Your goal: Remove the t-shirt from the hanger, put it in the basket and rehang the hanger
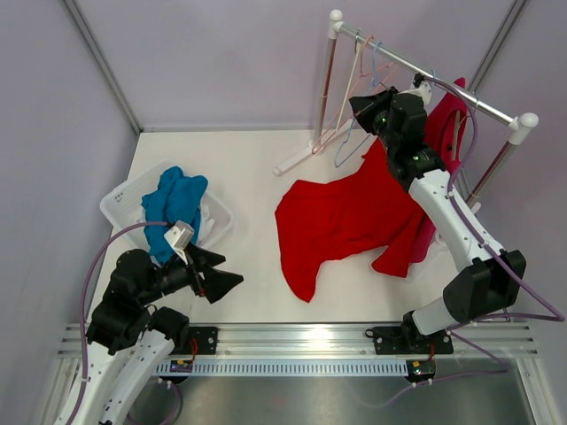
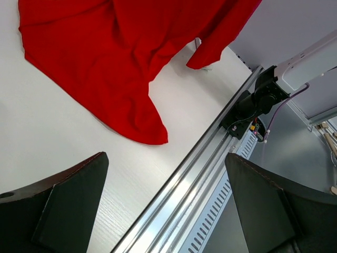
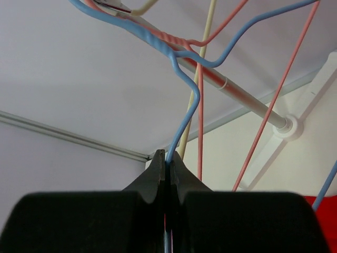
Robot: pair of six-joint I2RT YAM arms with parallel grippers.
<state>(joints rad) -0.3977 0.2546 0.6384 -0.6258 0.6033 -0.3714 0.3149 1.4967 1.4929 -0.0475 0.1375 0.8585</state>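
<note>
The red t-shirt [image 1: 345,217] hangs by its upper end below my right gripper [image 1: 363,108], and its lower part lies spread on the white table. It also shows in the left wrist view [image 2: 116,58]. My right gripper [image 3: 168,161] is shut on the wire of a blue hanger [image 3: 184,110], just below the rack rod [image 1: 434,80]. The hanger's lower loop [image 1: 353,149] shows left of the shirt. My left gripper [image 1: 217,276] is open and empty, low at the near left; in its own view [image 2: 166,163] it is over the table's near edge.
Pink and cream hangers [image 3: 200,121] hang on the rod beside the blue one. A magenta garment [image 1: 447,124] hangs at the rod's right end. A white basket [image 1: 120,199] with blue cloth [image 1: 177,204] stands at the left. A metal rail [image 1: 301,336] runs along the near edge.
</note>
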